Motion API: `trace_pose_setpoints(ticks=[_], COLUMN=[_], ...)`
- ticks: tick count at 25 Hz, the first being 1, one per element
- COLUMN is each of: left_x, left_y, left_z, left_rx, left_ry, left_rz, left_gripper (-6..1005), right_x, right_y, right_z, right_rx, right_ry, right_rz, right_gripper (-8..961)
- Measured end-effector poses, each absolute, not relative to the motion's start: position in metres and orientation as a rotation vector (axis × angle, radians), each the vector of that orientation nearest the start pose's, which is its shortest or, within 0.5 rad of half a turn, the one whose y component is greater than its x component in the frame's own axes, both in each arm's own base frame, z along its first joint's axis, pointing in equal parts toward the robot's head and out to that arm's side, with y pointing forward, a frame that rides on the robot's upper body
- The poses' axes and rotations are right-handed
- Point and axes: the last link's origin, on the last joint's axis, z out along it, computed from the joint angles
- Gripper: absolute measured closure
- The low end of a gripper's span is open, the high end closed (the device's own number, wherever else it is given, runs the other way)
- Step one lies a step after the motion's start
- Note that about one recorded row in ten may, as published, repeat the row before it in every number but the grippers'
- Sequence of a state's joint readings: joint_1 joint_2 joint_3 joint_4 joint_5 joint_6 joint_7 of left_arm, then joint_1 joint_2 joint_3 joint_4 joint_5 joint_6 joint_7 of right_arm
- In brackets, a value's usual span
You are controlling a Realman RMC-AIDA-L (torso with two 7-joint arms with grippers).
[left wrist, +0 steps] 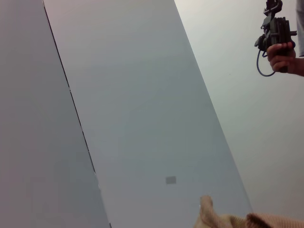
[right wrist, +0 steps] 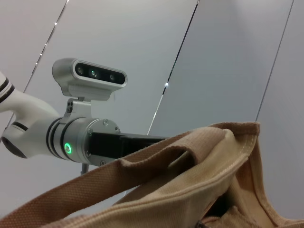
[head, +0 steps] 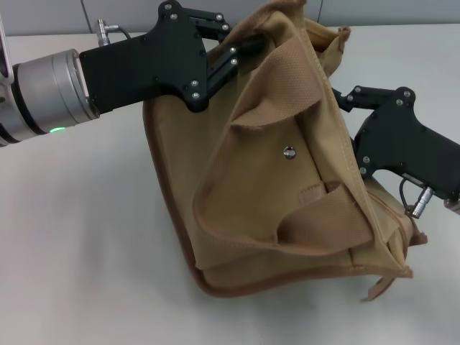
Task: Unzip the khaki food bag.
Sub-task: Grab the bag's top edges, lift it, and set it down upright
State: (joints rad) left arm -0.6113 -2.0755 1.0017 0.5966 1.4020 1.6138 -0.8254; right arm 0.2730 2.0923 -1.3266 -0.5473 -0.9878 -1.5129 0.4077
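The left tool [head: 241, 44] reaches in level from the robot's left and meets the upper far edge of the khaki food bag [head: 287, 180]; its tips are hidden in the fabric, but they grip it. The right tool [head: 343, 97] presses against the bag's right side, its tips likewise hidden. The bag is held up, tilted, over the counter [head: 86, 251], silver snap [head: 289, 152] facing up, open surface to its left and front. No writing is readable.

Khaki food bag [head: 287, 180] held above table [head: 86, 273], between left gripper [head: 248, 44] and right gripper [head: 341, 97].
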Motion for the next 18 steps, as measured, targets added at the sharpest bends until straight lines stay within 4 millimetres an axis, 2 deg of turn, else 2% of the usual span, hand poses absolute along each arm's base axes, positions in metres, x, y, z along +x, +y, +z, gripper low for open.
trace_pose_setpoints(ticks=[7,14,18], left_x=[-0.167,-0.166,-0.166], left_y=[0.349,0.350,0.350], left_z=[0.001,0.001,0.001], left_rx=[-2.515,-2.515,-2.509], left_ry=[0.302,0.304,0.302], left_rz=[-1.138,-1.138,-1.141], left_gripper=[887,885,884], right_x=[0.250,0.251,0.256], right_y=[0.279,0.278,0.271], right_z=[-0.022,-0.021,-0.020], right_rx=[-2.209,-2.201,-2.198], right_ry=[-0.210,-0.198,-0.181], right_rz=[0.986,0.990,0.997], right_gripper=[949,950,948])
